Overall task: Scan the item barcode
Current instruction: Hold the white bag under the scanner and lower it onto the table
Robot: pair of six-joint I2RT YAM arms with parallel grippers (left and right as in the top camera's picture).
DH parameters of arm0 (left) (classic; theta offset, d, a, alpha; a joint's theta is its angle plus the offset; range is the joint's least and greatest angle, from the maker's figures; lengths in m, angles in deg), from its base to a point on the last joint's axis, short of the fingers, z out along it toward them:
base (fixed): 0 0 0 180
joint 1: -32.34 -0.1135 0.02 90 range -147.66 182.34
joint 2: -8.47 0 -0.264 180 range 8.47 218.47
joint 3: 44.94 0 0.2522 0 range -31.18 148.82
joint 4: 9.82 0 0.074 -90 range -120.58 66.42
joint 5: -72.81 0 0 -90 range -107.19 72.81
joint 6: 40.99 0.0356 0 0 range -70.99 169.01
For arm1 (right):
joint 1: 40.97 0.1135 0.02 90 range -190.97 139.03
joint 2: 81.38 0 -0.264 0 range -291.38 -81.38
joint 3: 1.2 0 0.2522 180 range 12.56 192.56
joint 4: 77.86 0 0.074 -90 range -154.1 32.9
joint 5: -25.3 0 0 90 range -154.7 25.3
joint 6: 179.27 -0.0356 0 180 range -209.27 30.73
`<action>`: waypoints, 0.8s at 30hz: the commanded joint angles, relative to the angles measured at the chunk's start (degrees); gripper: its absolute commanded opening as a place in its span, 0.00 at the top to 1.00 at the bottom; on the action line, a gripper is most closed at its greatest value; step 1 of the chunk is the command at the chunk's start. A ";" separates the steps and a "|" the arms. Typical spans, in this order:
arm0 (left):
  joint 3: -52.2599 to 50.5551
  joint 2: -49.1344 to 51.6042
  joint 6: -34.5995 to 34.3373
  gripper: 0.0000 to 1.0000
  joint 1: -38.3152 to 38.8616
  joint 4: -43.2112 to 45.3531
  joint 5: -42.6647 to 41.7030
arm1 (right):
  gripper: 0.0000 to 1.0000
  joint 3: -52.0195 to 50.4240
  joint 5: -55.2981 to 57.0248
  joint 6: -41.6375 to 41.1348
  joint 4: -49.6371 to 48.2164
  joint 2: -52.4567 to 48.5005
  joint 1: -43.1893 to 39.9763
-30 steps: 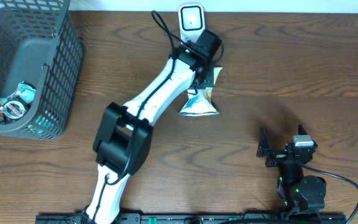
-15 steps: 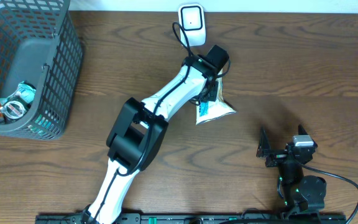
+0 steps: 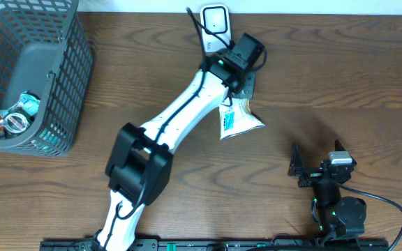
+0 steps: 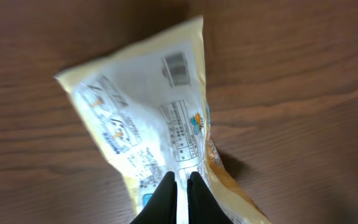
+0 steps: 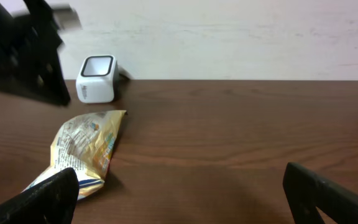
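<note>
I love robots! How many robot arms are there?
2. The white left arm reaches toward the scanner, left gripper shut and empty above a snack packet. The black right arm sits folded near the table's front right edge, right gripper open.

The packet [image 4: 148,112] is yellow-white, scanner [image 3: 215,21] white, table [image 3: 340,77] brown wood-grain.
</note>
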 commanded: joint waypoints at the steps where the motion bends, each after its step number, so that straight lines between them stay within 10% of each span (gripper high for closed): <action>1: -1.29 3.96 -0.72 0.92 1.49 0.42 -0.09 | 0.01 -0.13 0.09 -0.57 0.20 0.37 -0.20; 24: 0.90 0.17 0.35 0.92 1.64 -2.16 -0.11 | 0.01 -0.13 0.07 -0.57 0.20 0.37 -0.20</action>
